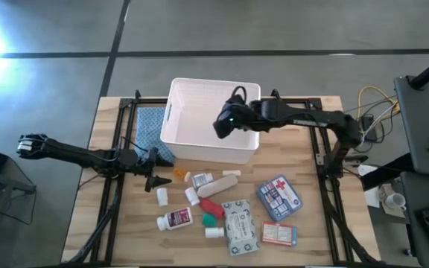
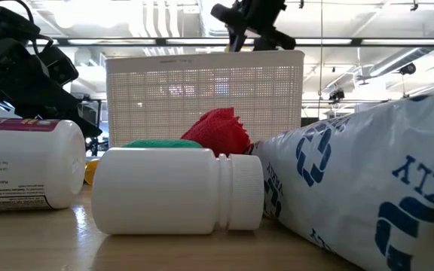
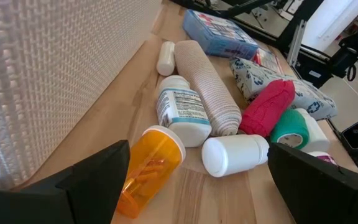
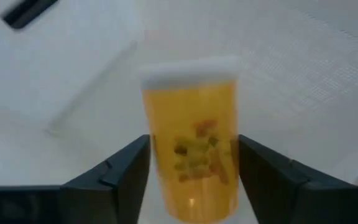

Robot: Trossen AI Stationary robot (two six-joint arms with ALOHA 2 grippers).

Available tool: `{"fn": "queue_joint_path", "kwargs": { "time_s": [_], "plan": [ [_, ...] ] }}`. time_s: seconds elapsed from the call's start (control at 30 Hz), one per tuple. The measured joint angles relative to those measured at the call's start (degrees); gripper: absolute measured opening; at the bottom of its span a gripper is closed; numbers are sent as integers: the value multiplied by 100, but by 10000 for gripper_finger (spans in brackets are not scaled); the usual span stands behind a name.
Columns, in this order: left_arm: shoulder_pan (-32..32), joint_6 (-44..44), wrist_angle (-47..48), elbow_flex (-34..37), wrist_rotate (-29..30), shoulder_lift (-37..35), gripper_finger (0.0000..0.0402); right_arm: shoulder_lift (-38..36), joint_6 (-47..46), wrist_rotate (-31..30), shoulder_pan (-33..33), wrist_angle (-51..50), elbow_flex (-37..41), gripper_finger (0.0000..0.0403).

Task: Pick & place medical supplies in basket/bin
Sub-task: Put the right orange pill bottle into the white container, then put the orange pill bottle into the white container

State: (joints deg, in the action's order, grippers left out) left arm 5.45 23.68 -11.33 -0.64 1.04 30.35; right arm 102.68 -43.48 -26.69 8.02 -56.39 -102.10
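Orange pill bottle (image 4: 191,137) sits upright between the right gripper (image 4: 191,171) fingers, white cap away from the wrist; the fingers touch it on both sides, but whether it is gripped I cannot tell. From above, that gripper (image 1: 225,123) hangs over the white bin (image 1: 192,145), bottle directly below. The left gripper (image 3: 197,180), spread open, faces 1 more orange bottle (image 3: 148,168) lying just ahead.
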Motion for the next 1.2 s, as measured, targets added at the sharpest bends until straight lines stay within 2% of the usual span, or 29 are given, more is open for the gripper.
{"fn": "queue_joint_path", "kwargs": {
  "time_s": [0.17,0.27,0.4,0.5,0.6,0.67,0.8,1.0,1.1,1.2],
  "plan": [
    [0,12,-4,0,1,0,358,377,112,-4,-33,-612,-538,286],
    [0,566,-26,-6,0,-2,358,450,388,-152,-100,-736,-750,312],
    [0,2907,-50,-106,0,-5,358,377,621,-242,-183,-835,-937,331],
    [2,4561,-54,-136,0,-4,358,336,628,-543,-216,-1060,-1151,335],
    [2,5292,-50,-133,0,-2,358,236,717,-706,-244,-1112,-1268,332],
    [2,5264,-48,-131,3,0,358,190,795,-755,-256,-1116,-1275,328],
    [6,4584,-38,-161,101,-2,358,164,1002,-802,-250,-1123,-1231,327],
    [121,2795,91,-709,74,12,358,153,1118,-803,-252,-1254,-1170,327],
    [129,1929,907,-1161,30,64,358,153,1257,-801,-250,-1422,-1166,327],
    [145,906,2292,-1690,-2,197,358,153,1545,-801,-278,-1580,-1166,327]
  ]
}}
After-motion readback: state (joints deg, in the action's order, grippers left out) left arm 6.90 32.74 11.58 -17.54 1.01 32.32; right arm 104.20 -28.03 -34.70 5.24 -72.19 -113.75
